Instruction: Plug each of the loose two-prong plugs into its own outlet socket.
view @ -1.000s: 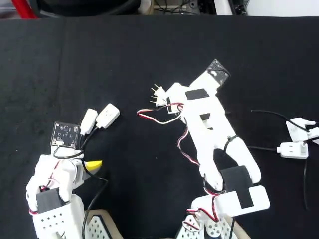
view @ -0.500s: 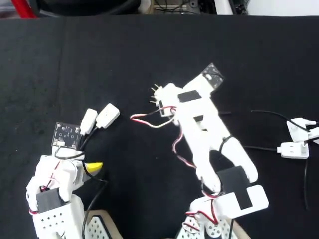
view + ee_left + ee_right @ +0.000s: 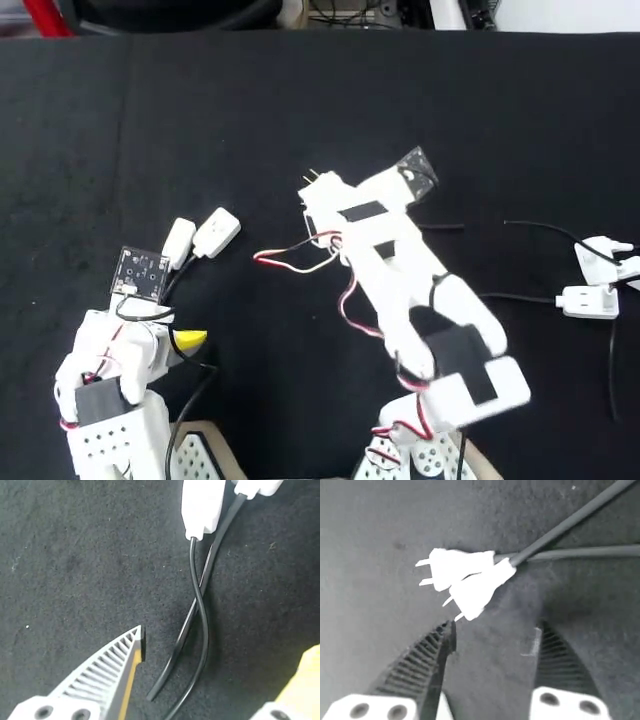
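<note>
Right claw (image 3: 492, 631) gapes just beside plugs (image 3: 462, 577).

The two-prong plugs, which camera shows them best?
The right wrist view: both plugs lie whole, prongs visible, ahead of the open claw. In the high view the right arm covers them, prongs peeking out. The left wrist view faces other cords.

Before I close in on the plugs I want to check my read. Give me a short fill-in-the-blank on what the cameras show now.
1. Each of the plugs shows ___ prongs.
2. The right hand is ___, and the plugs lie just ahead of it, ungripped.
3. The cords from the sockets ahead of the left hand are ___ in colour.

Missing words: two; open; black.
</note>
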Motion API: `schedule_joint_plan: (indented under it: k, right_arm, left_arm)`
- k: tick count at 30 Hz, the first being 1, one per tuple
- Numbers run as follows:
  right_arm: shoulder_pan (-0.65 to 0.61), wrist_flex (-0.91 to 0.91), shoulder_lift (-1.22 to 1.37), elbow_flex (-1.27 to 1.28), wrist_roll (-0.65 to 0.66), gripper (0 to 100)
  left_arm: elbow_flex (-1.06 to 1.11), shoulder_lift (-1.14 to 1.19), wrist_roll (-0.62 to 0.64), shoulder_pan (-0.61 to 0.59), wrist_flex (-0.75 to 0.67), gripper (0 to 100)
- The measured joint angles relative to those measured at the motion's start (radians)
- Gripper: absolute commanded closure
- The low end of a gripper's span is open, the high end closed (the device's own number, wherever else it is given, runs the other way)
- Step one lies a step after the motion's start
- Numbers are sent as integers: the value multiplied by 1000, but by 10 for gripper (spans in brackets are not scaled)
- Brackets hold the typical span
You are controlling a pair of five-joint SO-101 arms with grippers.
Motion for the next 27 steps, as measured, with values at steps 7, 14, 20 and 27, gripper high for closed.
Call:
schedule_joint_plan:
  k: [7, 14, 20, 27]
  right_arm:
    - [43, 81, 141, -126, -48, 871]
    - [44, 97, 157, -153, -49, 871]
    - [44, 68, 157, -153, -51, 871]
    - [46, 60, 196, -209, -51, 871]
  left_arm:
    - [0, 0, 0, 0, 0, 544]
    - [0, 0, 0, 0, 0, 544]
    - [0, 0, 0, 0, 0, 544]
    - [0, 0, 0, 0, 0, 544]
